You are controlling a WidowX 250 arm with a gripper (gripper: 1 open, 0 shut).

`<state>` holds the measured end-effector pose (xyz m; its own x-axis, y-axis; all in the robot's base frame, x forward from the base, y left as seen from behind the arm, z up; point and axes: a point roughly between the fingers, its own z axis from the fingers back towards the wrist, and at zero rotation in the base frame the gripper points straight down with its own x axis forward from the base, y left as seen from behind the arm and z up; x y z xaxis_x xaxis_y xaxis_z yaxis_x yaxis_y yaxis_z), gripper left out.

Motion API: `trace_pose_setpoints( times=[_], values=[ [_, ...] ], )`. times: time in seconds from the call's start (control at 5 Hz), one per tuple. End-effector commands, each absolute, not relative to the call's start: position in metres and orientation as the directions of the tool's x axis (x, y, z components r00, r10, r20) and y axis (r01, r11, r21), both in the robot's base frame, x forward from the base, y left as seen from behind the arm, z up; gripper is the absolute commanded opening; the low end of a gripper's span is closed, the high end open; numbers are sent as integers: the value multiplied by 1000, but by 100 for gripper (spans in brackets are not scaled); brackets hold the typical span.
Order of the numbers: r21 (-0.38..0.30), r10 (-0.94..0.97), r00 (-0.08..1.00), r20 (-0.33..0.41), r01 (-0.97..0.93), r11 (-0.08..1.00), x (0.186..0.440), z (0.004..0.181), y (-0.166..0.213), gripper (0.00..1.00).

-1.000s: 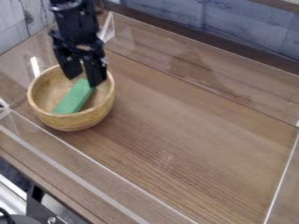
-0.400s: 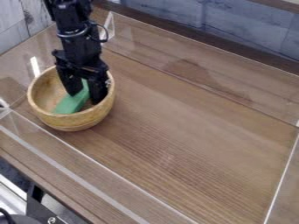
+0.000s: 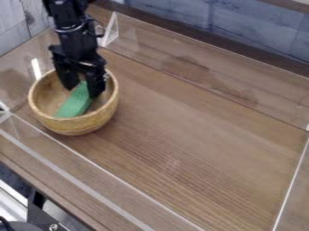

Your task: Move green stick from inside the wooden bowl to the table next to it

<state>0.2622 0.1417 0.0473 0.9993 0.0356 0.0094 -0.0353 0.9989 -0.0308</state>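
A bright green stick lies slanted inside the round tan wooden bowl at the left of the brown wood-grain table. My black gripper points straight down into the bowl. Its jaws stand open over the stick's upper end, one finger to the left and the other to the right of it. The stick's top end is hidden behind the fingers. Whether the fingers touch the stick I cannot tell.
Clear acrylic walls run along the table's edges, one close behind the bowl and one along the front. Bare wood stretches to the right of the bowl.
The gripper has shifted a little left, staying in the bowl over the stick. The jaws stayed open. Bowl and stick have not moved.
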Motion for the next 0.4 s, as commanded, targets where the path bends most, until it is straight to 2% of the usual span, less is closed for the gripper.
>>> trace_pose_setpoints(
  times=[0.0, 0.2],
  values=[
    [6, 18, 999, 50, -18, 1000, 277, 65, 139, 0],
    [10, -48, 998, 46, 48, 999, 272, 65, 150, 100]
  ],
)
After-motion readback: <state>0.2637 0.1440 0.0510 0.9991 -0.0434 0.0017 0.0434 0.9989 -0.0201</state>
